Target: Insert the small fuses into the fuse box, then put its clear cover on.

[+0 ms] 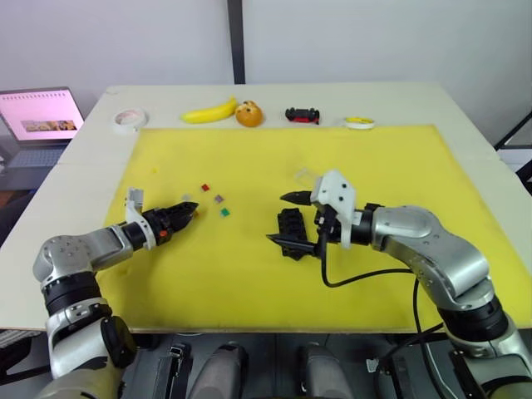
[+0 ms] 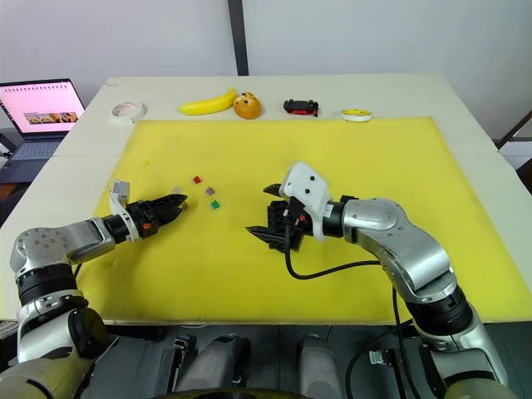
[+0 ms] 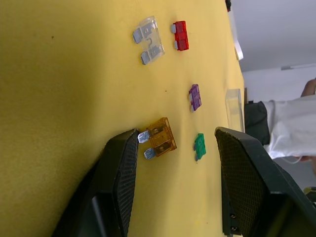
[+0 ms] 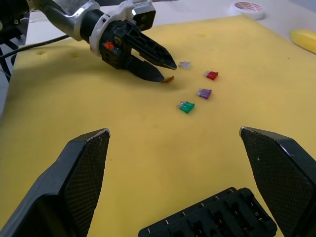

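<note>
The left tool [image 3: 173, 163] is partly closed over the yellow mat [image 1: 249, 274], and nothing is held; the amber fuse [image 3: 159, 139] lies just beside one fingertip [image 3: 126, 148]. The green fuse [image 3: 199, 146], purple fuse [image 3: 195, 97], red fuse [image 3: 180, 35] and clear fuse [image 3: 148, 39] are scattered near it on the mat. The right tool [image 4: 173, 148] is spread wide, poised over the black fuse box [image 4: 217, 217], which sits mid-mat with empty slots. The clear cover [image 3: 233, 104] lies flat near the box. No legible writing can be made out on the fuses or the box.
</note>
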`<control>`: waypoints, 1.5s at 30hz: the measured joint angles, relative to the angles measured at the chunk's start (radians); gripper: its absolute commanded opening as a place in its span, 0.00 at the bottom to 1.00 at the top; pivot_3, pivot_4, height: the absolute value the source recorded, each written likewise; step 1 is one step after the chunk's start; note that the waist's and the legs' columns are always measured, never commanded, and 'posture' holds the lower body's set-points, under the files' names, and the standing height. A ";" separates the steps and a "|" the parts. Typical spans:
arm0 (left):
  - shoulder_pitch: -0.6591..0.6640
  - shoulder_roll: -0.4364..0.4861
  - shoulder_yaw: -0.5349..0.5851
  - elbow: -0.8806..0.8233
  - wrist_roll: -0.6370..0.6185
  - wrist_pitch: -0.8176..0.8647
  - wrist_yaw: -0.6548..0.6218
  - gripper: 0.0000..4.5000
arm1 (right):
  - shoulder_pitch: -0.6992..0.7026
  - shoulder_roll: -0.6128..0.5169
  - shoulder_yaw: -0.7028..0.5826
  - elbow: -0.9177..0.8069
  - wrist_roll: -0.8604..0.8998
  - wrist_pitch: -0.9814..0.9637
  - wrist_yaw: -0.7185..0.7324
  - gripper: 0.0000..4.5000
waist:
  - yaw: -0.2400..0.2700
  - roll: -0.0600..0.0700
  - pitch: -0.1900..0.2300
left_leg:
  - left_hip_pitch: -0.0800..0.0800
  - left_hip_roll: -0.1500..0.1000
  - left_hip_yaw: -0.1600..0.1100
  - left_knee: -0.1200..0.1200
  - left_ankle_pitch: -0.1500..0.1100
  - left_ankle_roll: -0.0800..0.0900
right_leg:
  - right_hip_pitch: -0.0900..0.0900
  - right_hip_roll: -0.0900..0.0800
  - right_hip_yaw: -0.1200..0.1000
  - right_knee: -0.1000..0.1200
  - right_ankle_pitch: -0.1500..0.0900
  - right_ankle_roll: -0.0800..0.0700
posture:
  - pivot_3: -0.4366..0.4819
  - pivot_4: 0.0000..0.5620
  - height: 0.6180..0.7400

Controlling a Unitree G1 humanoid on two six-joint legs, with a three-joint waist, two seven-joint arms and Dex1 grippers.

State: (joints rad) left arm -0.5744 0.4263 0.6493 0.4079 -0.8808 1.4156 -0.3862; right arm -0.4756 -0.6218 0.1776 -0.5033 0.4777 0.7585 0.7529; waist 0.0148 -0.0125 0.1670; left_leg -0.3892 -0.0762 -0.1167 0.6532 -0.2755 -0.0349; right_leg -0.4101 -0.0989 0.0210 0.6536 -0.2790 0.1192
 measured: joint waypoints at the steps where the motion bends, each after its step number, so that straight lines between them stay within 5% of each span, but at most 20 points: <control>1: 0.001 0.000 0.000 0.000 0.001 -0.001 0.001 0.40 | 0.000 -0.001 0.000 -0.001 0.000 0.000 0.000 1.00 | 0.000 0.000 0.000 | 0.000 0.000 0.000 0.000 0.000 0.000 | 0.000 0.000 0.000 0.000 0.000 0.000 | 0.48 0.27 1.00; 13: 0.002 0.001 -0.011 0.002 0.017 -0.006 -0.008 0.40 | 0.000 -0.006 0.000 -0.001 -0.001 0.000 0.001 1.00 | -0.002 0.000 0.000 | 0.000 0.000 0.000 0.000 0.000 0.000 | 0.000 0.000 0.000 0.000 0.000 0.000 | 0.48 0.27 1.00; 18: 0.011 0.008 -0.050 -0.002 0.032 -0.031 -0.029 0.01 | 0.000 -0.015 0.000 -0.001 -0.001 0.000 0.006 1.00 | -0.002 0.000 0.000 | 0.000 0.000 0.000 -0.001 0.000 0.000 | 0.000 0.000 0.000 0.000 0.000 0.000 | 0.48 0.27 1.00; 27: 0.026 0.010 -0.063 -0.019 0.037 -0.049 -0.055 0.01 | 0.001 -0.019 0.000 -0.001 -0.002 -0.001 0.021 1.00 | -0.005 0.001 -0.001 | 0.001 0.000 0.001 -0.002 0.000 0.000 | 0.000 0.000 0.001 0.000 0.000 0.000 | 0.48 0.27 1.00; 35: -0.003 0.030 0.037 -0.101 -0.064 0.090 -0.024 0.01 | 0.006 -0.011 -0.050 -0.001 0.039 0.017 0.013 1.00 | -0.011 -0.003 0.002 | -0.002 0.002 0.000 -0.002 0.000 0.000 | -0.004 0.001 0.000 0.000 0.000 0.000 | 0.48 0.27 1.00; 45: -0.104 0.043 0.043 -0.279 -0.265 0.190 -0.048 0.01 | 0.007 0.161 -0.187 -0.001 0.257 0.178 -0.128 1.00 | -0.026 -0.004 0.002 | -0.002 0.002 0.001 -0.004 0.001 -0.001 | -0.006 0.001 0.001 0.000 0.000 0.000 | 0.48 0.27 1.00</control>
State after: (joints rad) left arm -0.6788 0.4696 0.6924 0.1286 -1.1461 1.6057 -0.4340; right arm -0.4683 -0.4603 -0.0094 -0.5039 0.7349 0.9361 0.6252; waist -0.0117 -0.0163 0.1692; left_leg -0.3916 -0.0742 -0.1159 0.6488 -0.2748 -0.0363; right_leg -0.4161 -0.0978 0.0224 0.6535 -0.2790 0.1191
